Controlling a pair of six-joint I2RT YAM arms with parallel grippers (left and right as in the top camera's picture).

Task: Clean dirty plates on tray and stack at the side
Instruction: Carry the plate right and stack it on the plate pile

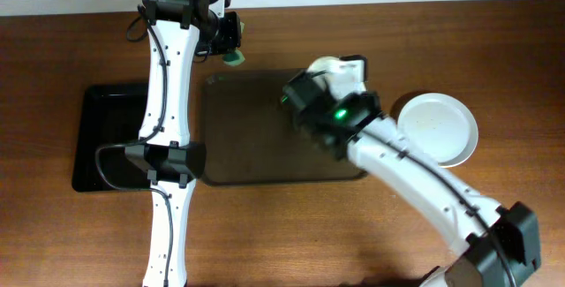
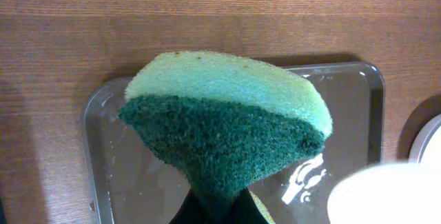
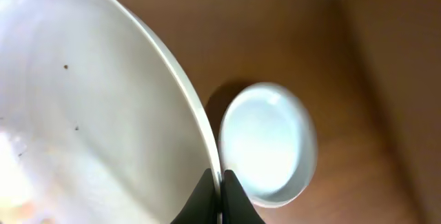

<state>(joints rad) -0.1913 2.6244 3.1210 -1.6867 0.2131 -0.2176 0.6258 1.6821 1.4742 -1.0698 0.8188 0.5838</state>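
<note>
Edgewise, dirty plate (image 3: 89, 114) between clenched right jaws; sponge (image 2: 220, 127) in clenched left jaws.

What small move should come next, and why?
Probably carry the plate pinched by the right gripper over to the plate on the table: plates are to be stacked at the side, and the two are apart.

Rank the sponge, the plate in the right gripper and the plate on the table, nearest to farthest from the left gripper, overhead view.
1. The sponge: clamped in the left gripper itself.
2. The lifted plate: to its right, in the right gripper, above the tray.
3. The plate on the table: far right, past the tray.
</note>
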